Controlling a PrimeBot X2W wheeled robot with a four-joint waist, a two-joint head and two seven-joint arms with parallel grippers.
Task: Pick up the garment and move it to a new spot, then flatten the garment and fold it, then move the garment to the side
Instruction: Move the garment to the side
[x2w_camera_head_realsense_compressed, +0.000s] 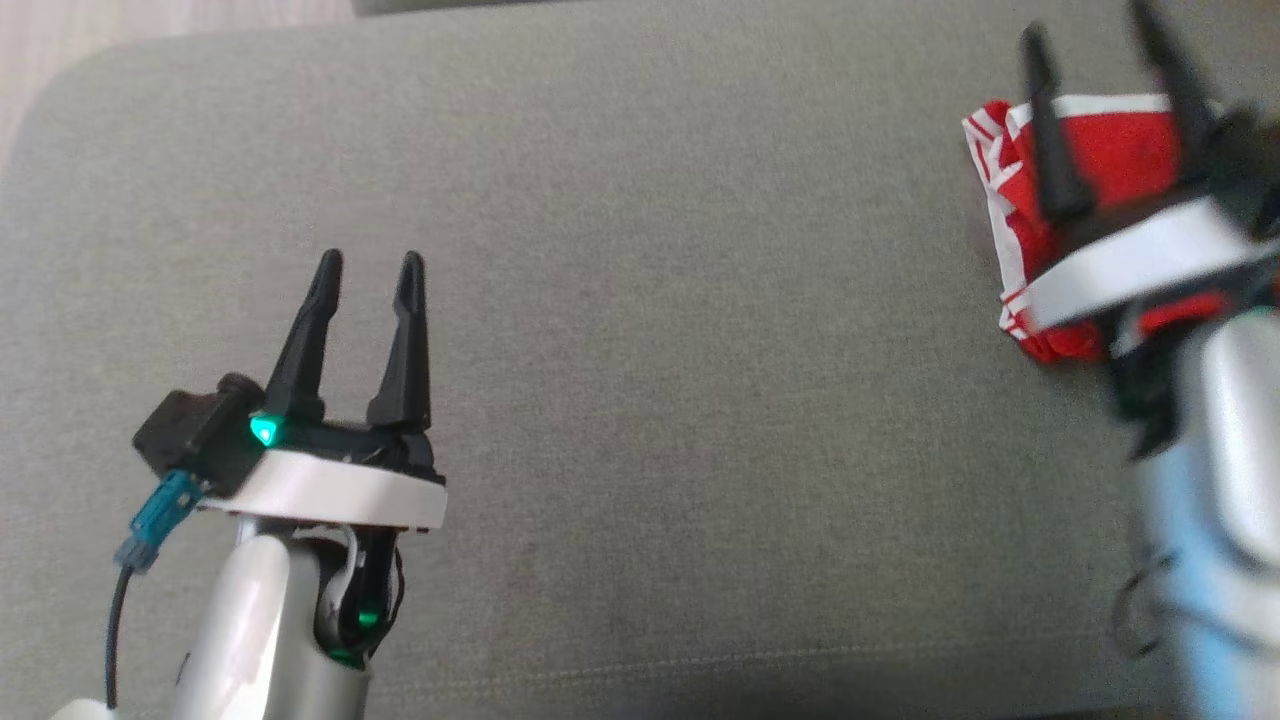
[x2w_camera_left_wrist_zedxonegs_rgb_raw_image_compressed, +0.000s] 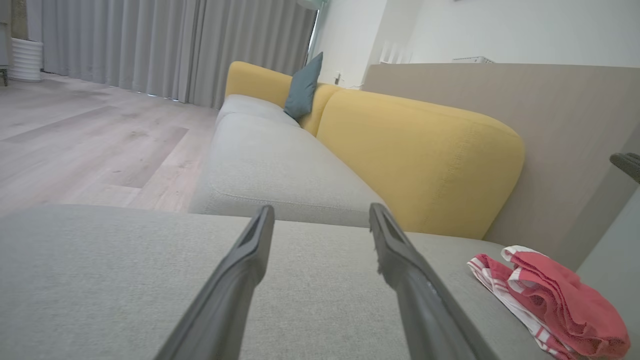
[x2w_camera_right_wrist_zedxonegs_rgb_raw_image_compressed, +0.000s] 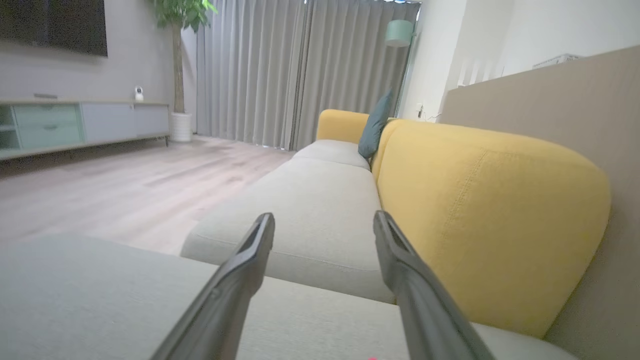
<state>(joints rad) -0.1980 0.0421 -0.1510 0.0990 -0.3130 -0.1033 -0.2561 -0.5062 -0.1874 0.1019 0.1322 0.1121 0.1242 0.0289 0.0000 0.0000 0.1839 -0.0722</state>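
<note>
The garment (x2w_camera_head_realsense_compressed: 1100, 190) is a red piece with white stripes, folded into a small bundle at the right edge of the grey cushion (x2w_camera_head_realsense_compressed: 650, 350). It also lies at the lower right of the left wrist view, garment (x2w_camera_left_wrist_zedxonegs_rgb_raw_image_compressed: 555, 305). My right gripper (x2w_camera_head_realsense_compressed: 1090, 40) hovers over the garment, blurred, fingers apart and nothing between them. My left gripper (x2w_camera_head_realsense_compressed: 368, 268) stands open over bare cushion at the lower left, far from the garment. Both wrist views show spread fingers, left gripper (x2w_camera_left_wrist_zedxonegs_rgb_raw_image_compressed: 322, 212) and right gripper (x2w_camera_right_wrist_zedxonegs_rgb_raw_image_compressed: 324, 220), with nothing held.
A yellow backrest (x2w_camera_left_wrist_zedxonegs_rgb_raw_image_compressed: 425, 150) and a beige panel (x2w_camera_left_wrist_zedxonegs_rgb_raw_image_compressed: 550, 125) stand behind the cushion. Another grey seat (x2w_camera_right_wrist_zedxonegs_rgb_raw_image_compressed: 320, 200) with a teal pillow (x2w_camera_right_wrist_zedxonegs_rgb_raw_image_compressed: 375, 127) extends beyond. Wood floor (x2w_camera_left_wrist_zedxonegs_rgb_raw_image_compressed: 75, 135), curtains and a low cabinet (x2w_camera_right_wrist_zedxonegs_rgb_raw_image_compressed: 75, 125) lie off the cushion's edge.
</note>
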